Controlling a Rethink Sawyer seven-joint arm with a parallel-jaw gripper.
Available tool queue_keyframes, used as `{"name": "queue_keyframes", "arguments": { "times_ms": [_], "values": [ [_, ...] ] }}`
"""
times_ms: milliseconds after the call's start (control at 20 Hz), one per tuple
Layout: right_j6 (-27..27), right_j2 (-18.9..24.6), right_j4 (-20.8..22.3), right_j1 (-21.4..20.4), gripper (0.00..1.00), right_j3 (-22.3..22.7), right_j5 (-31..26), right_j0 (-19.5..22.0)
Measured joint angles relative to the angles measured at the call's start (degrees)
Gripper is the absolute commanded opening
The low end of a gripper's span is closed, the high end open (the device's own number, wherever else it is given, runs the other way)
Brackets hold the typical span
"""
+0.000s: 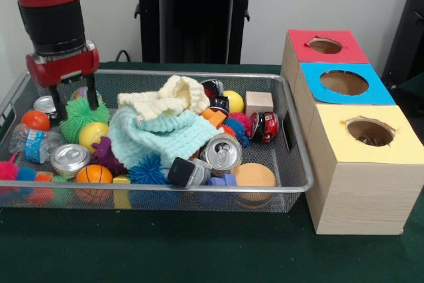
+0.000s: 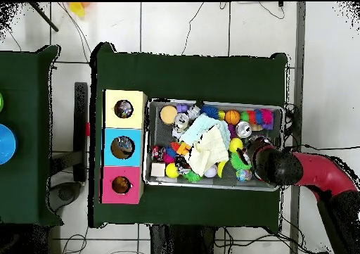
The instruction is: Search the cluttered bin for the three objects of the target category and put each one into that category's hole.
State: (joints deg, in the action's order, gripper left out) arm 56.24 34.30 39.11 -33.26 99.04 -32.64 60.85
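From the front, the gripper (image 1: pixel 74 101) hangs over the wire bin's (image 1: pixel 295 130) left end, its two black fingers (image 1: pixel 58 101) spread apart and empty, straddling a green spiky ball (image 1: pixel 81 116). From overhead the arm's body hides those fingers, but the yellow box's hole (image 2: pixel 124 109) shows something inside. A silver can (image 1: pixel 220 152) lies on its side mid-bin, its top facing the front camera, beside the teal cloth (image 1: pixel 156 138).
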Motion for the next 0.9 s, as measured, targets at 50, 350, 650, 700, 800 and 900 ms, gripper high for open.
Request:
{"name": "queue_keyframes", "arguments": {
  "times_ms": [50,350,650,700,800,900],
  "values": [
    [0.91,-0.81,-0.79,-1.06,1.00,0.85,0.57,-0.39],
    [7.57,-6.50,-4.98,-5.36,1.00,5.48,5.39,-3.82],
    [15.30,-11.82,-8.26,-5.19,1.00,8.99,13.04,-8.49],
    [16.29,-12.37,-8.79,-5.08,1.00,9.56,13.70,-9.15],
    [17.96,-13.51,-9.86,-4.66,1.00,10.37,14.36,-10.47],
    [18.97,-14.40,-10.41,-4.06,1.00,10.67,14.43,-11.41]
  ]
}}
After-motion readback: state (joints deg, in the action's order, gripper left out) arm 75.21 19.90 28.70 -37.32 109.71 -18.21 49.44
